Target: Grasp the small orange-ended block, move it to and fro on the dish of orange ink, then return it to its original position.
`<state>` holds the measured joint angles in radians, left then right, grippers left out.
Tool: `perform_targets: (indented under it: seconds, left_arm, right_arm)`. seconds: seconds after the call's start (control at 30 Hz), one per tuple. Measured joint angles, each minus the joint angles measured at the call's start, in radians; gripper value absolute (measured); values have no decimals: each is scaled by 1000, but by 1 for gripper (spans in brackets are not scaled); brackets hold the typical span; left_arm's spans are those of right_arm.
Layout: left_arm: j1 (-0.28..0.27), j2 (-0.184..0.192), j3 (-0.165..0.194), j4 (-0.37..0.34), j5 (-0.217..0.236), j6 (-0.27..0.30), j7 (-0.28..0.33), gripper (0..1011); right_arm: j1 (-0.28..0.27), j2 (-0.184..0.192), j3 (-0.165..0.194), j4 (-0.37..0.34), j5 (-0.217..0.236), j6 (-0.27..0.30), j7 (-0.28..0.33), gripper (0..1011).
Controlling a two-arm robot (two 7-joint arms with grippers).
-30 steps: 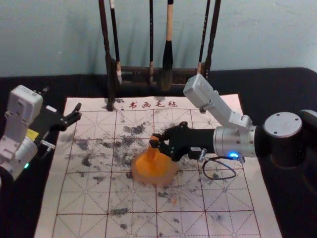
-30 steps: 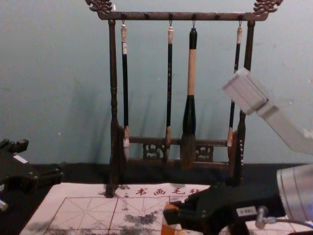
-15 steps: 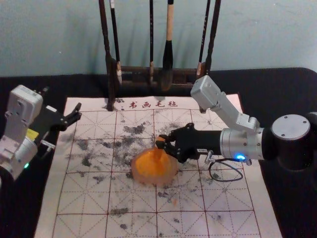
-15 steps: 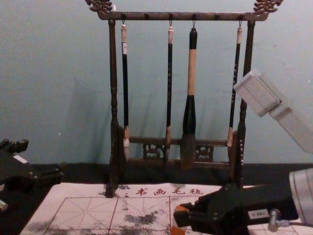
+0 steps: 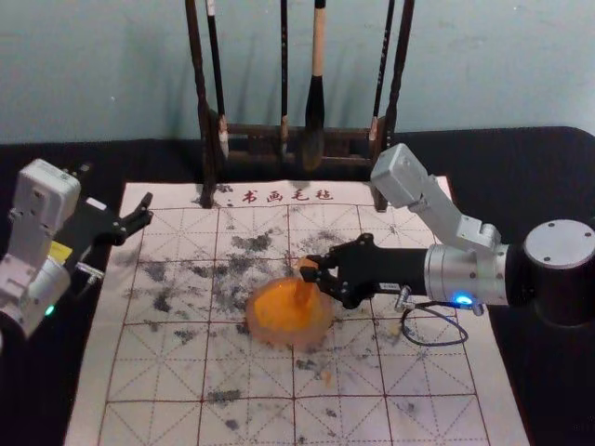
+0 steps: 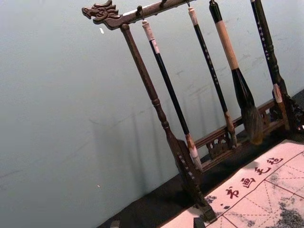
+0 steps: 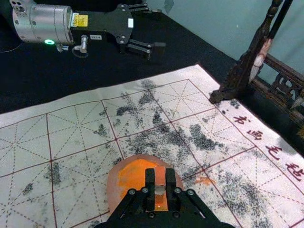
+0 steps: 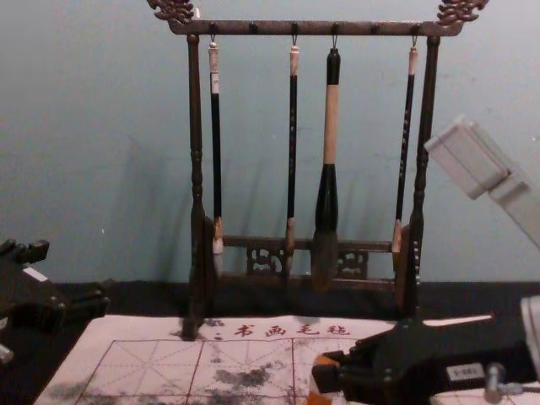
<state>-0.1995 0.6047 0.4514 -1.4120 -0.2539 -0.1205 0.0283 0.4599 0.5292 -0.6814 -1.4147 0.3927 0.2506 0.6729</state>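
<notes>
Block (image 7: 160, 175), orange at its top end, stands nearly upright in the grasp of the right hand (image 5: 312, 268), which is clenched on its upper part. The right hand reaches in from the right in the head view, and its tips are above the right part of the dish (image 5: 255, 327). The block's lower part is over the orange ink (image 5: 272, 307) in that dish — whether it touches the ink I cannot tell.

The left hand (image 5: 147, 212) is parked at the left, by the mat's far left corner, released, its two fingers spread apart with nothing between them.

The dish, pale around its rim, rests near the middle of a white mat (image 5: 246, 423) on the dark-covered desk (image 5: 548, 400). Ruled lines and dark smudges cover much of the mat, with red characters (image 5: 288, 196) along its far edge — and an orange smear (image 7: 204, 180) lies just beside the dish.

Behind, a dark wooden rack (image 8: 253, 28) holds four hanging brushes, the thickest one (image 8: 331, 126) having a light wooden section.
</notes>
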Motion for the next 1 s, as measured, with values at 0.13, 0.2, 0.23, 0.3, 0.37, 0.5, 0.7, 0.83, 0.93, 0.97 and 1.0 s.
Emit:
perform_targets:
  seconds: [0.13,0.2,0.23,0.3,0.37,0.5,0.7,0.83,0.93,0.97,1.0]
  left_arm:
    - [0,0,0,0,0,0,0,1001]
    - [0,0,0,0,0,0,0,1001]
    - [0,0,0,0,0,0,0,1001]
    - [0,0,0,0,0,0,0,1001]
    - [0,0,0,0,0,0,0,1001]
    - [0,0,0,0,0,0,0,1001]
    - [0,0,0,0,0,0,0,1001]
    - [0,0,0,0,0,0,0,1001]
    - [0,0,0,0,0,0,0,1002]
    - [0,0,0,0,0,0,0,1001]
    - [0,0,0,0,0,0,0,1001]
  right_arm:
    - [-8,10,1,-12,3,0,2,129]
    - [-11,15,1,-16,3,0,4,129]
    - [-14,17,0,-18,3,0,5,129]
    - [-15,18,-1,-19,3,0,5,129]
    - [-17,20,-2,-21,4,1,6,129]
    - [-20,22,-3,-25,6,1,8,129]
    - [-25,27,-6,-36,11,3,14,129]
    - [-27,28,-10,-42,13,3,17,129]
    - [-27,28,-14,-45,13,3,20,129]
    - [-27,28,-15,-46,14,3,21,129]
    - [-27,28,-16,-46,14,4,21,129]
